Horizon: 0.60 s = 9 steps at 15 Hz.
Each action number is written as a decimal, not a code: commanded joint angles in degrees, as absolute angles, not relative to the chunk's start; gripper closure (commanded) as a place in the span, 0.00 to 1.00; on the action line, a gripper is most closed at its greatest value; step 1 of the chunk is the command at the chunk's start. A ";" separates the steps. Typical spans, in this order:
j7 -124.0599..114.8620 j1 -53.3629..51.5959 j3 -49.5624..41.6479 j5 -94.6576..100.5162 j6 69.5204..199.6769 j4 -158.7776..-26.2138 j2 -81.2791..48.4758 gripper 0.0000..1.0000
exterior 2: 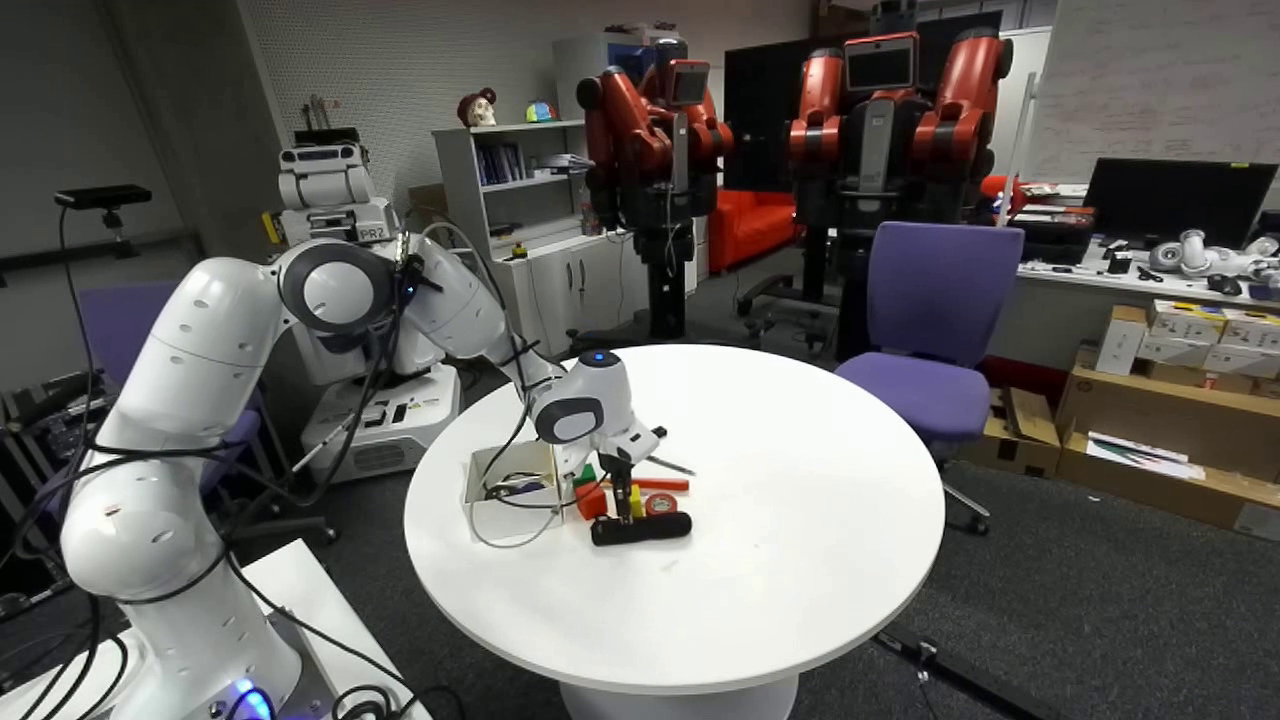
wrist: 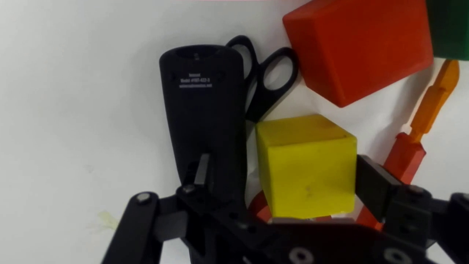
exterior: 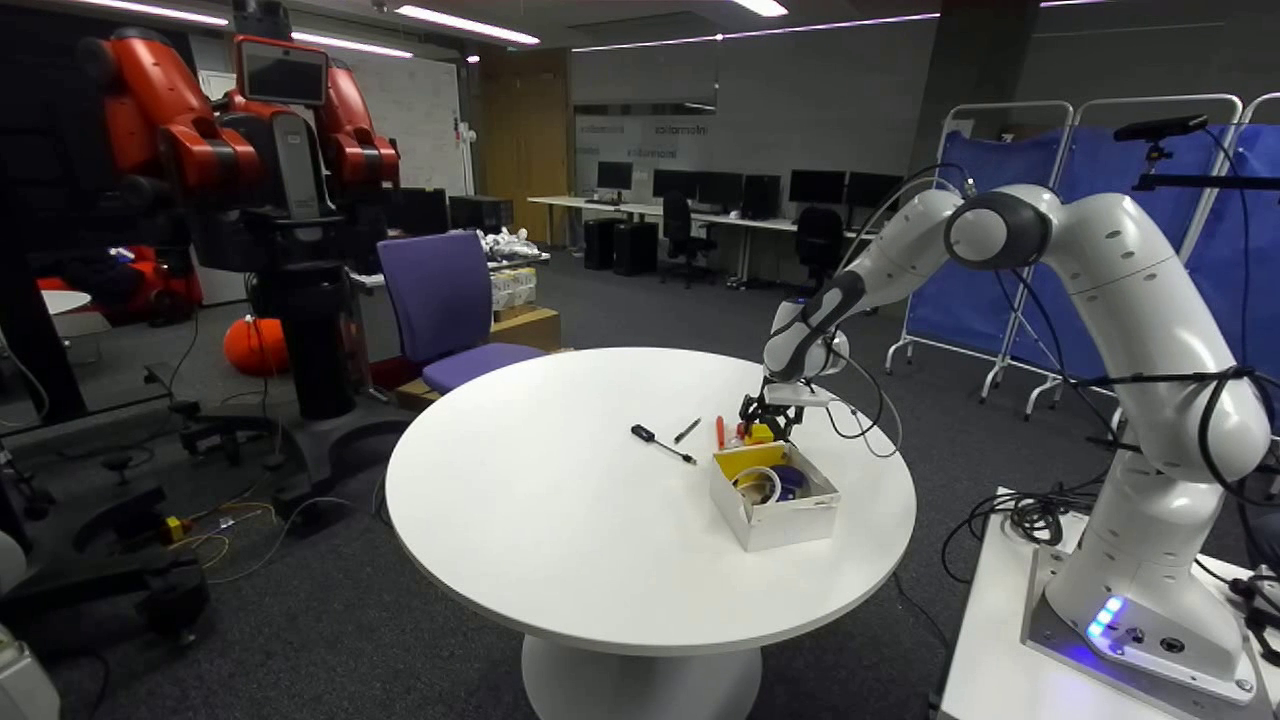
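Framing the yellow block (wrist: 311, 176) between widely spread jaws, the gripper (wrist: 286, 171) holds nothing; the reach looks nearly done, gripping undone.

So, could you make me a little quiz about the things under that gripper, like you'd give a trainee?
1. Multiple choice: in the wrist view, which colour of block shows between the jaws of the gripper? A) red, B) yellow, C) green.
2. True or false: the gripper is clamped on the scissors.
3. Count: how many coloured blocks show in the wrist view, even partly?

Key:
1. B, the yellow block.
2. False; its jaws stand open, and the scissors lie on the table.
3. Three: yellow, plus the red block and the green block, both cut off by the picture's edge.
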<state>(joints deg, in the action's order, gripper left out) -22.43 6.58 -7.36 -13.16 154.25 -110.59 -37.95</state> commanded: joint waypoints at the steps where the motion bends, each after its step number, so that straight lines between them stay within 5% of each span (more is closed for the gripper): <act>1: -22.06 5.84 -7.95 -13.24 155.80 -108.82 -39.63 0.26; 6: -22.32 4.23 -8.53 -12.36 154.97 -110.72 -36.18 0.65; 9: -22.86 2.13 -9.31 -11.27 154.87 -112.57 -33.81 0.70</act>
<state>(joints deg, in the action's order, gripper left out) -22.43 4.33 -7.96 -12.69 154.59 -109.29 -37.93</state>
